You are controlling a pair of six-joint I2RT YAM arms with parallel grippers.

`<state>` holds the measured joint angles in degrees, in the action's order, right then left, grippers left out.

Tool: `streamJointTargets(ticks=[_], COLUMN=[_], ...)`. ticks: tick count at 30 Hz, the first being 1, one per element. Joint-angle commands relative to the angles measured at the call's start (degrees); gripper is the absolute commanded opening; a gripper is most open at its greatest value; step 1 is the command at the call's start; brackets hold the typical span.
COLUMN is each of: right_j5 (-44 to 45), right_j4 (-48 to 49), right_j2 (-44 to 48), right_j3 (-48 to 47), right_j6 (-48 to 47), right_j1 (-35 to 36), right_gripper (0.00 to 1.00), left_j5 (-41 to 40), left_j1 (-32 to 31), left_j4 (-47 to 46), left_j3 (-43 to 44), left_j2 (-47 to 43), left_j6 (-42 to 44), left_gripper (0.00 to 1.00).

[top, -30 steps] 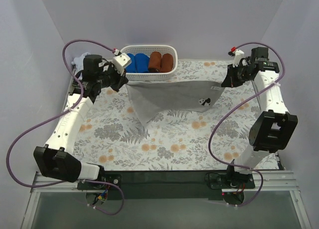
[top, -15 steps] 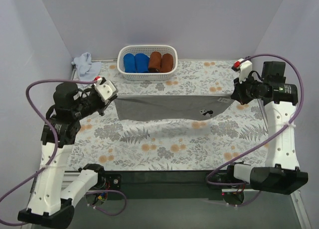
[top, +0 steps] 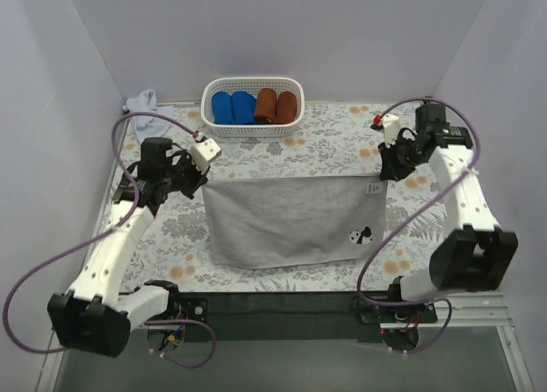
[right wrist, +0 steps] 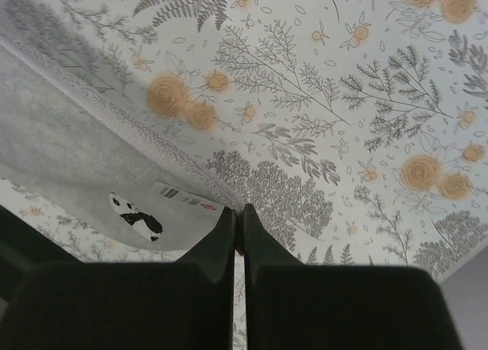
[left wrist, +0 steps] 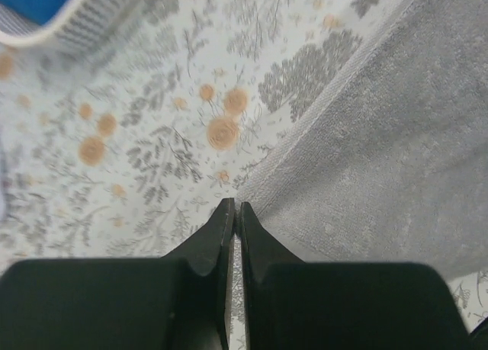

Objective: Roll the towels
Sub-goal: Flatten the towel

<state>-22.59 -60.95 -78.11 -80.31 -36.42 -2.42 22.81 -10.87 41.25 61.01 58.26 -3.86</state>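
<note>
I am laying the grey towel (top: 286, 221) down. Half a second ago it was hanging stretched between my grippers, and now it is still held up over the middle of the table (top: 333, 136). My left gripper (top: 202, 175) is pinching its ten o'clock corner and my right gripper (top: 382, 172) its two o'clock corner, both clamped tight. I judge it not yet ready for rolling. The pale blue towel (top: 144, 108) is lying crumpled at the table's ten o'clock.

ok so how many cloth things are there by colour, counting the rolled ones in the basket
bright blue rolled cloths in the white plastic basket: 2
rust-brown rolled cloths in that basket: 2
mid-grey towel held stretched above the floral table cover: 1
pale blue-lavender towel, crumpled at the far left: 1
total: 6
</note>
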Motion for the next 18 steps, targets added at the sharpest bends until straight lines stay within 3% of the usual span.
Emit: streamJointTargets(ticks=[1,10,16,18], right_j5=[5.89,5.36,7.99,9.31], right_j4=[9.51,14.63,14.54,14.45], right_j2=[-9.5,-38.58,-46.16,-47.23], right_j3=[-0.98,-19.23,-26.82,-28.05], right_j6=[2.67,12.07,15.06,16.38], right_j1=[4.59,6.81,6.9,6.9], right_gripper=[0.01,0.01,0.02,0.19], left_j5=[-5.76,-2.08,2.5,2.33], left_j1=[0.68,5.6,6.22,6.22], left_j4=[-8.28,-25.25,-27.81,-27.55], left_j3=[-4.13,-5.04,4.1,7.35], left_j2=[7.64,29.0,41.92,44.73], left_j6=[-2.2,-0.71,-0.71,-0.98], left_gripper=[0.0,0.0,0.0,0.0])
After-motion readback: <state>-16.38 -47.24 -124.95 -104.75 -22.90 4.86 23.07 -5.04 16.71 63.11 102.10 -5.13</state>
